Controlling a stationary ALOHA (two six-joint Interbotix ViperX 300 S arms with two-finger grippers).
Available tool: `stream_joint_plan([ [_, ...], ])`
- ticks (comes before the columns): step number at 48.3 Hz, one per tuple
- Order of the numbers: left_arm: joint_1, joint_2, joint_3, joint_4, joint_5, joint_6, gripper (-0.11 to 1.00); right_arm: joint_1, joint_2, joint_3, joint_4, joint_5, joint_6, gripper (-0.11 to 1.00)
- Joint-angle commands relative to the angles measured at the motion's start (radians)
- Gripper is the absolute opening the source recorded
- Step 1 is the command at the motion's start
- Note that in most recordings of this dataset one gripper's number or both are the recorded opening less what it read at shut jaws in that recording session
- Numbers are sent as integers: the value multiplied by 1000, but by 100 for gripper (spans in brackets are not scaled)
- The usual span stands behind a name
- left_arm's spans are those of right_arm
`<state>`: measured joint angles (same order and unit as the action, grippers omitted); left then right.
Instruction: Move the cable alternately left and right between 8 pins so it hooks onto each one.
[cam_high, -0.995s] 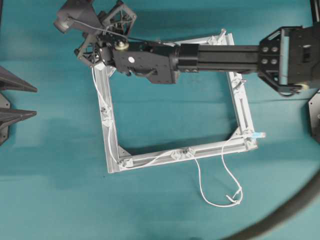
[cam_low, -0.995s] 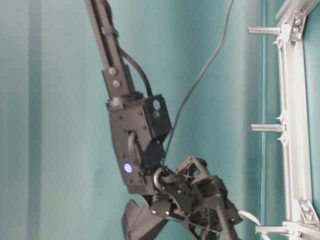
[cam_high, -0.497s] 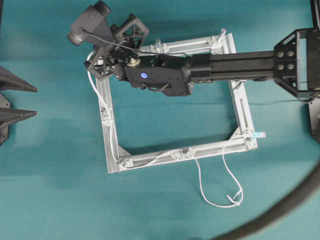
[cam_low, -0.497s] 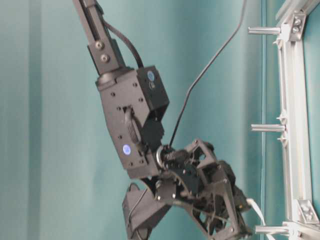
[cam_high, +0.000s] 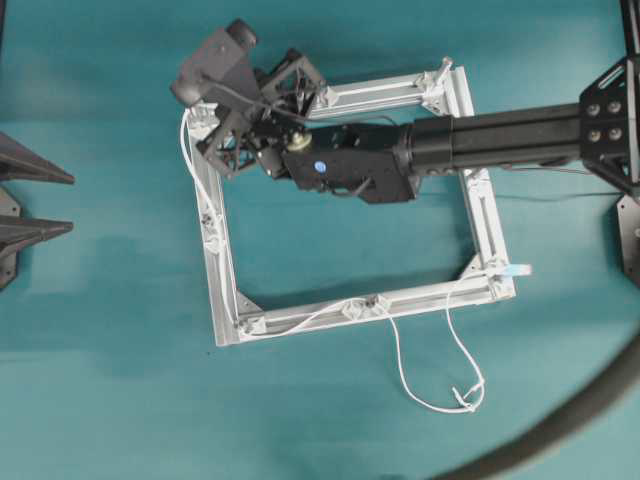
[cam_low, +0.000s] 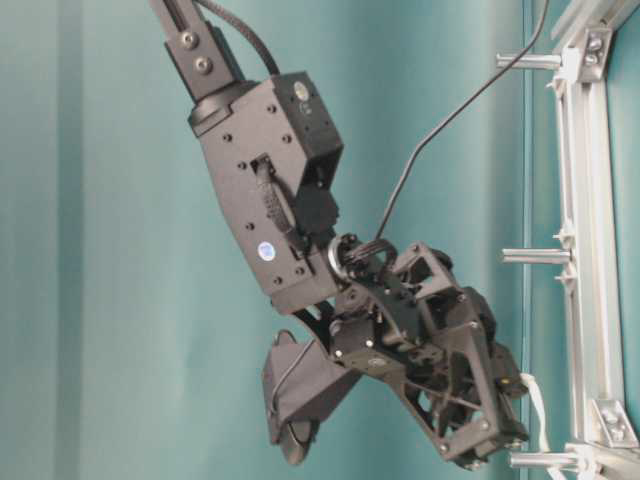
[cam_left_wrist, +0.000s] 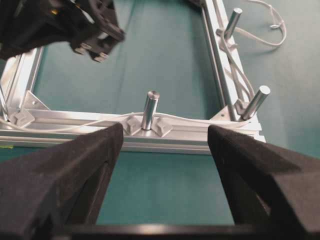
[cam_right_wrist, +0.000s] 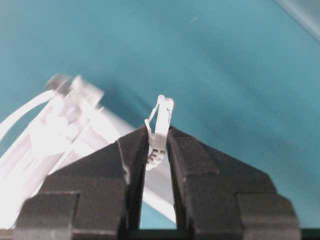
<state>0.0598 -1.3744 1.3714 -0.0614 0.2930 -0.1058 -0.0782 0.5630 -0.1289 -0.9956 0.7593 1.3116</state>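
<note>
The square aluminium frame (cam_high: 390, 92) lies on teal cloth with upright pins (cam_left_wrist: 149, 107) on its sides and corners. The white cable (cam_high: 420, 400) loops in front of the frame, then runs along the near side and up the left side. My right gripper (cam_right_wrist: 158, 142) is shut on the cable's small plug (cam_right_wrist: 161, 120). It hangs over the frame's far-left corner (cam_high: 212, 140), beside a blurred pin (cam_right_wrist: 60, 82). My left gripper (cam_left_wrist: 165, 165) stands open outside the frame's left side (cam_high: 72, 205), nothing between its fingers. The cable (cam_left_wrist: 100, 121) passes behind the pin in front of it.
A thick dark hose (cam_high: 580, 420) curves across the near-right corner of the table. A small blue tag (cam_high: 517, 270) sticks out at the frame's near-right corner. The right arm (cam_high: 500, 135) spans the frame's far half. Pins (cam_low: 535, 256) stick out sideways in the table-level view.
My right gripper has swung rightward and slightly nearer over the far-left corner, carrying the plug; the cable now bends around that corner. The left gripper has not moved.
</note>
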Motion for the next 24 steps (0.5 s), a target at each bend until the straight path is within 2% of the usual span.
stream_joint_plan([
  [1,-3,8,-11,2,-5,-9,78,21,-54,-2,-8,-29,0,14],
  [15,-3,9,-11,2,-5,-9,78,29,-54,14,-8,-181,-20,14],
  [24,-3,8,-11,2,-5,-9,78,32,-89,63,9,-126,-11,14],
])
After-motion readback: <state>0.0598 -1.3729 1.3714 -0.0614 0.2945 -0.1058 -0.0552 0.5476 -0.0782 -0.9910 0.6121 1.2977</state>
